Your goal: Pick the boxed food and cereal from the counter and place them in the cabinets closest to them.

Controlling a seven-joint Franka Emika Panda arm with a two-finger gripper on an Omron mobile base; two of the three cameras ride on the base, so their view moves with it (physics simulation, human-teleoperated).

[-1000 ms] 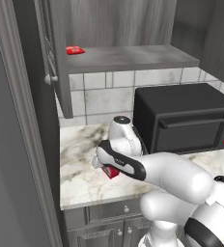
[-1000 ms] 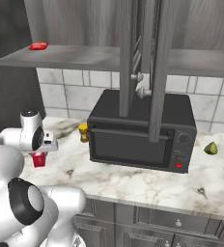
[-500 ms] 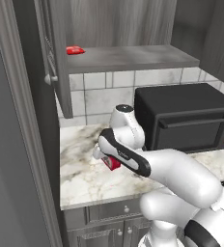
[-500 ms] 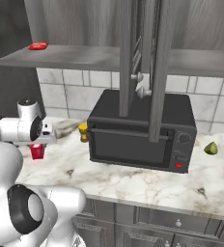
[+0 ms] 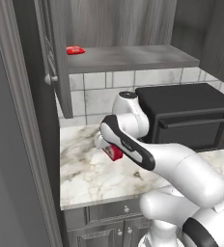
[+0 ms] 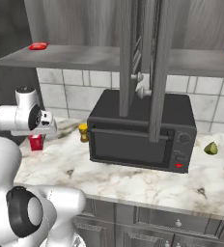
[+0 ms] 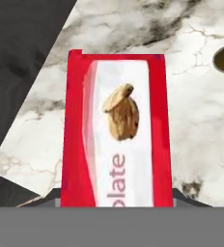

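The boxed food (image 7: 118, 144) is a red box with a pale label and a printed almond. My gripper (image 7: 116, 198) is shut on its near end, with a dark fingertip at each side of it. From the left base view the boxed food (image 5: 115, 153) hangs a little above the counter (image 5: 85, 176), under my gripper (image 5: 106, 144). The right base view has the boxed food (image 6: 35, 142) below the hand, at the counter's (image 6: 114, 181) left end. Above stands the open cabinet with its grey shelf floor (image 5: 133, 57). The cereal is out of view.
A black microwave (image 5: 191, 113) stands right of the arm. A flat red item (image 5: 75, 49) lies on the cabinet shelf. An open cabinet door (image 5: 56, 62) hangs at the left. A small yellow jar (image 6: 83, 131) sits by the microwave, and a green fruit (image 6: 211, 148) lies far right.
The gripper has risen with the boxed food, from low on the counter to a little above it, moving slightly toward the back wall.
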